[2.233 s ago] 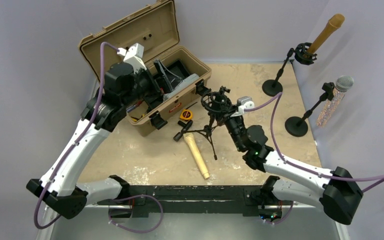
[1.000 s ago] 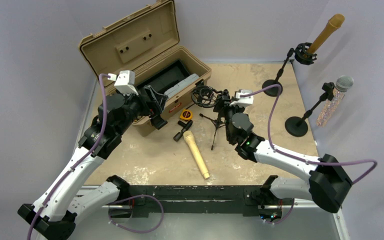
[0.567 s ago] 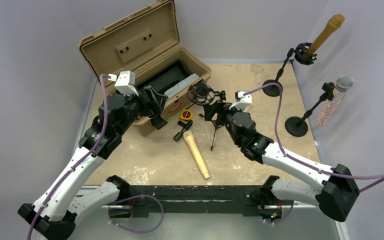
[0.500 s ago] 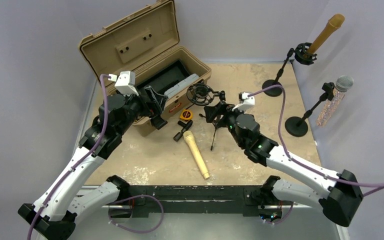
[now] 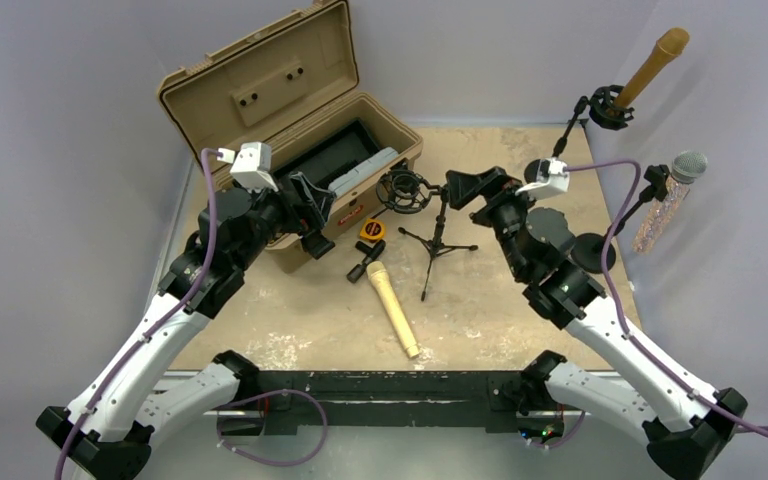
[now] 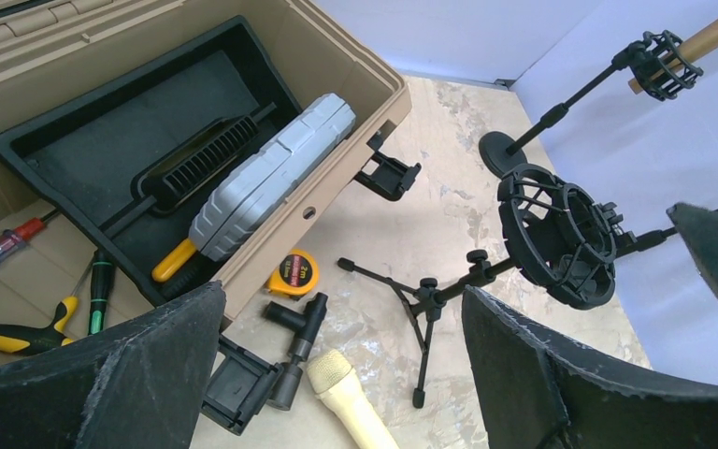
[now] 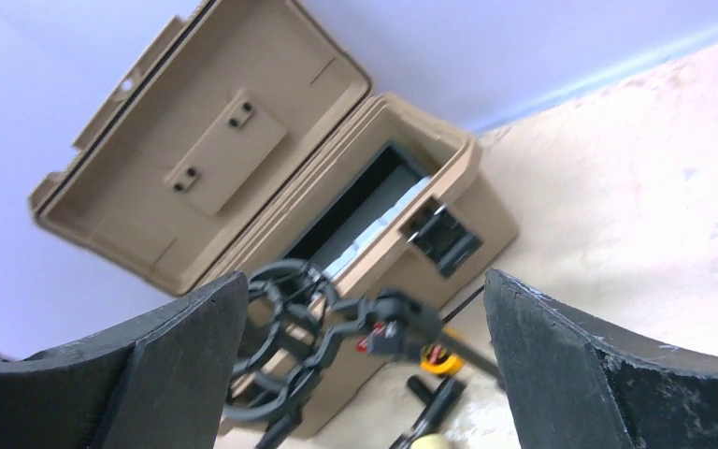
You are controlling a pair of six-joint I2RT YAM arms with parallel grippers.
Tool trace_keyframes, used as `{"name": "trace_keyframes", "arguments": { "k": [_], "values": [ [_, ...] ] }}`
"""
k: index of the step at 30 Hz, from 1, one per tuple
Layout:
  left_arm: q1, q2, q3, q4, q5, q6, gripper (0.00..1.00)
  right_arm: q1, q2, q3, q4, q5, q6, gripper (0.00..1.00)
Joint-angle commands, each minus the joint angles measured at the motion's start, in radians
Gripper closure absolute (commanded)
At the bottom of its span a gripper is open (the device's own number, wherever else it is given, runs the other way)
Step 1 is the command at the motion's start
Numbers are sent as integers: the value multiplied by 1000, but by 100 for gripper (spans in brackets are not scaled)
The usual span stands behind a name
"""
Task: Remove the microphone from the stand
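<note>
A cream microphone (image 5: 392,306) lies flat on the table, its head (image 6: 344,390) showing low in the left wrist view. The black tripod stand (image 5: 434,243) stands upright beside it, and its shock mount (image 5: 403,190) holds nothing. My right gripper (image 5: 470,187) hovers open just right of the mount, touching nothing. In the right wrist view the mount (image 7: 285,341) sits between the spread fingers (image 7: 154,374). My left gripper (image 5: 315,215) is open by the toolbox front, above the microphone's head and apart from it.
An open tan toolbox (image 5: 295,120) with tools stands at the back left. A yellow tape measure (image 5: 371,229) and a black clip adapter (image 5: 360,266) lie near the microphone. Two more stands at the back right hold a brown microphone (image 5: 652,65) and a silver-headed one (image 5: 687,168).
My right gripper has opened, let go of the tripod stand and drawn back to the right. The stand now rests upright on its legs. The left arm has stayed put over the last second.
</note>
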Motion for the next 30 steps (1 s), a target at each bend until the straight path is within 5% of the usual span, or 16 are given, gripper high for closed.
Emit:
{"name": "trace_keyframes", "arguments": {
  "k": [1,10,24,30],
  "values": [
    [4,-1,-2,46,16,13,6,-67,60,67,34,-20,-123,5],
    [6,-9,-5,45,14,19,6,-113,163,-25,117,-114,-173,13],
    [5,-2,-5,46,27,12,6,-130,266,-66,-13,-61,-1,11],
    [4,-4,-4,48,35,9,6,-165,204,21,70,-28,-54,5]
  ]
}}
